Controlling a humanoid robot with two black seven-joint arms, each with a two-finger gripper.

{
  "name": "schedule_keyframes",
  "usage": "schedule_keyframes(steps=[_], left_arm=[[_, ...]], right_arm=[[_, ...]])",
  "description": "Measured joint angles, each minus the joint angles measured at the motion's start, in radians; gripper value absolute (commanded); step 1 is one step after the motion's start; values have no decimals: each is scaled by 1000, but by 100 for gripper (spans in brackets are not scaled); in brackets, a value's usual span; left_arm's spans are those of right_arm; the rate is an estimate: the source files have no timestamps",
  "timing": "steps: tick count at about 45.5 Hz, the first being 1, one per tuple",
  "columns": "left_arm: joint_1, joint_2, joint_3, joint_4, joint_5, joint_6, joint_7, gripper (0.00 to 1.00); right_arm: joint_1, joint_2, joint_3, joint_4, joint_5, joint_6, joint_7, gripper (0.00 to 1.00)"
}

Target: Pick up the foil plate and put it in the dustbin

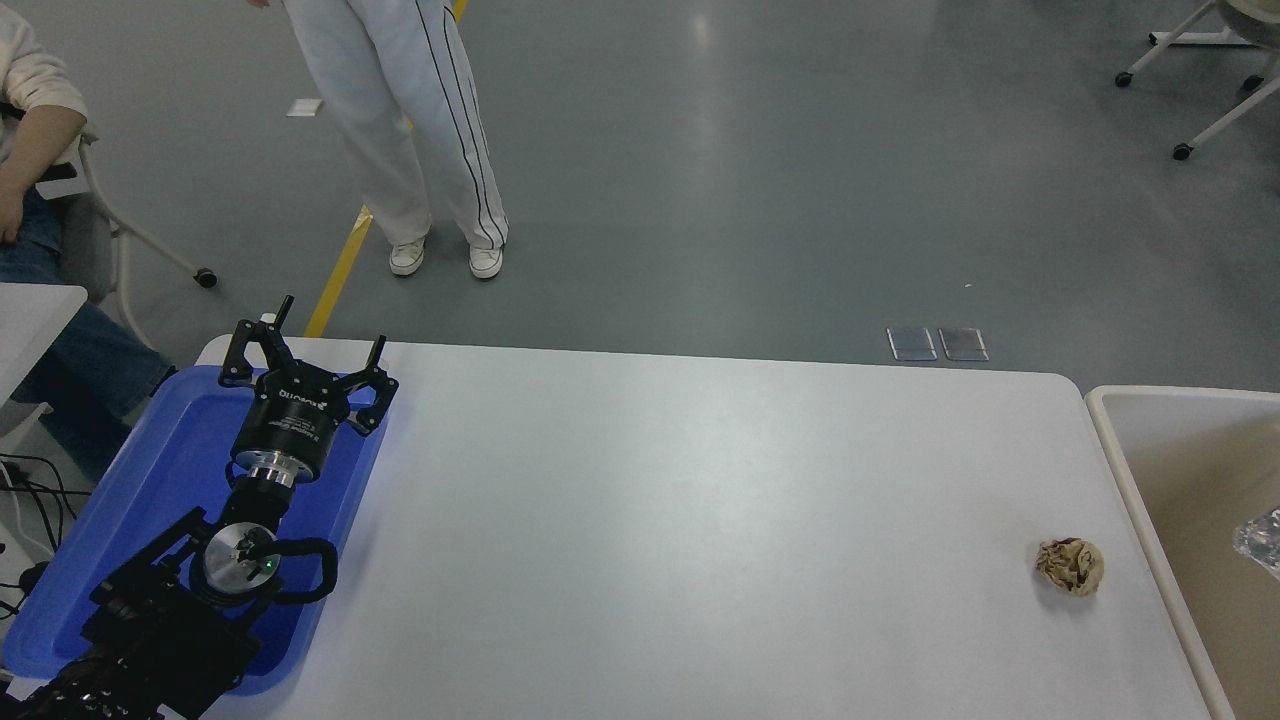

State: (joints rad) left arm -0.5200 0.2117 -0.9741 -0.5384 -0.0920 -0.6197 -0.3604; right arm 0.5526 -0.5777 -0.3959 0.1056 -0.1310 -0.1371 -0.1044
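Note:
The dustbin (1105, 440), a big cream-rimmed bin with a beige inside, stands at the table's right end. Inside it, at the picture's right edge, a corner of the shiny foil plate (1262, 538) shows; the rest is cut off. My left gripper (325, 338) is parked over the blue tray at the lower left, its fingers spread open and empty. My right arm is out of view.
A crumpled brown paper ball (1070, 566) lies on the white table (680, 520) near the dustbin. The blue tray (140, 500) sits at the left end. A person (400, 120) stands beyond the far edge; another sits at the far left.

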Motion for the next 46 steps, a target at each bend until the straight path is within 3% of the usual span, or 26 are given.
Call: schedule_keyframes(steps=[15, 46], left_arm=[[0, 0, 0, 0, 0, 0, 0, 100], [0, 0, 0, 0, 0, 0, 0, 100]], right_arm=[[1, 34, 1, 1, 5, -106, 1, 99], [17, 35, 9, 12, 13, -129, 0, 100]])
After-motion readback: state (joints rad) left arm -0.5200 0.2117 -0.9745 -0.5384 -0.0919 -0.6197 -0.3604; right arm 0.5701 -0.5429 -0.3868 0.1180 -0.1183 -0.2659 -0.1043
